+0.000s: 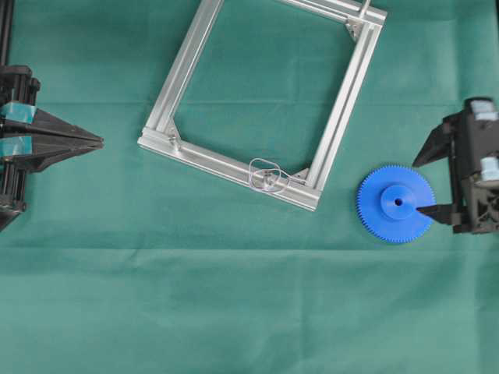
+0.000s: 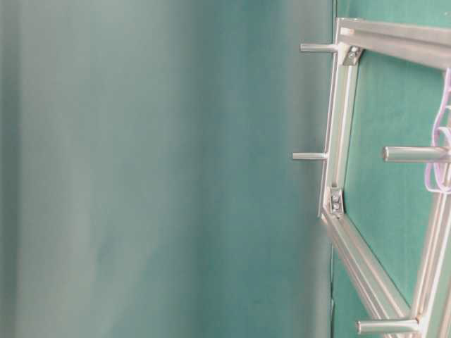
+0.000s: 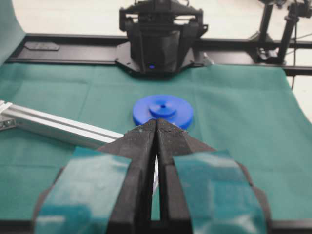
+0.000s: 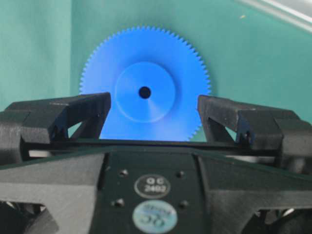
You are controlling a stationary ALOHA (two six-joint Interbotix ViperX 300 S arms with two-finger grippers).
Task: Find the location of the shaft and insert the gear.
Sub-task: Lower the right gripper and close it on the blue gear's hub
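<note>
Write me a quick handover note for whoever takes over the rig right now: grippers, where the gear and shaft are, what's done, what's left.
Left gripper: shut, empty, parked at the left edge of the overhead view.
Right gripper: open, empty, poised at the gear, fingers either side of the hub.
Gear: flat on the green cloth, right of the aluminium frame, not yet gripped.
Shaft: upright on the frame's near rail, bare.
Done: nothing beyond the approach.
Left: grasp the gear, carry it to the shaft, insert.

Matt blue plastic gear [image 1: 396,204], brushed aluminium frame [image 1: 337,125], creased green cloth [image 1: 234,296], matt black pincer [image 4: 154,113].
</note>
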